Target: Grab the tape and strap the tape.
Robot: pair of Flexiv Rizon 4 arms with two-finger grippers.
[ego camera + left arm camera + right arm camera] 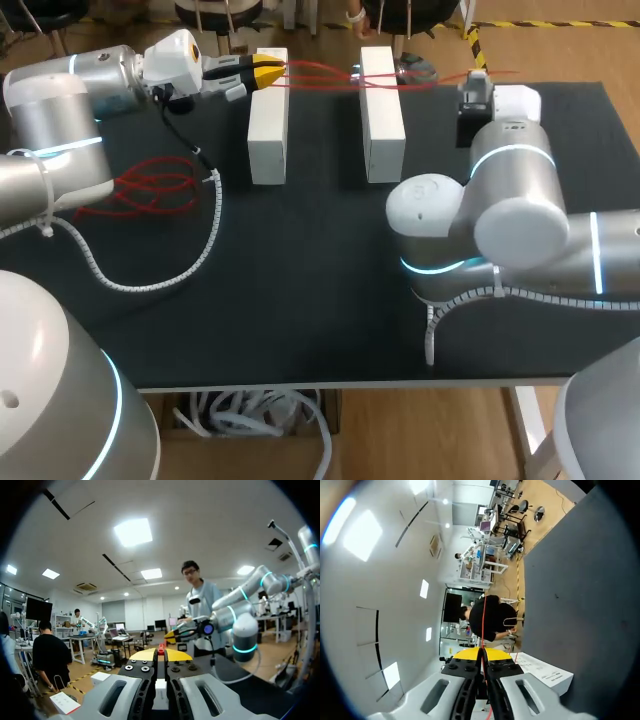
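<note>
Strapping looks under way: the red tape is stretched across the tops of the two white blocks at the far side of the worktop. The left jaws are pinched tight on one end, and the right jaws are closed on the strand at the other. The next move, I judge, calls for steady tension from both sides while the tape is drawn round the blocks.

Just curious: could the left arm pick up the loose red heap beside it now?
Probably not yet: the left arm has its jaws shut on the stretched tape. The red heap lies uncovered nearby, so reach seems fine.
</note>
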